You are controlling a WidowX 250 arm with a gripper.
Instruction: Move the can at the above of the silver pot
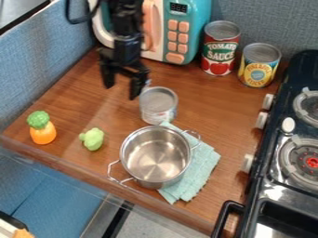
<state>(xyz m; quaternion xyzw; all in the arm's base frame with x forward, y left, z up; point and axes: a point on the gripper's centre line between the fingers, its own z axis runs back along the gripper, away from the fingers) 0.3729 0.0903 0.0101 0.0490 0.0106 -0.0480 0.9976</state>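
The black gripper (121, 88) hangs in the upper left part of the camera view, its two fingers apart and nothing between them. Just to its lower right a short can (157, 106) stands upright on the wooden counter, with a grey lid and a pale label. Directly below the can in the view is the silver pot (155, 157), close to it, with two wire handles. The pot looks empty and rests partly on a folded teal cloth (202, 169).
A tomato sauce can (220, 48) and a yellow-labelled can (259, 65) stand at the back, right of a toy microwave (180, 32). An orange-and-green toy (42, 128) and a light green toy (92, 139) lie left of the pot. The black stove (292, 186) borders the right.
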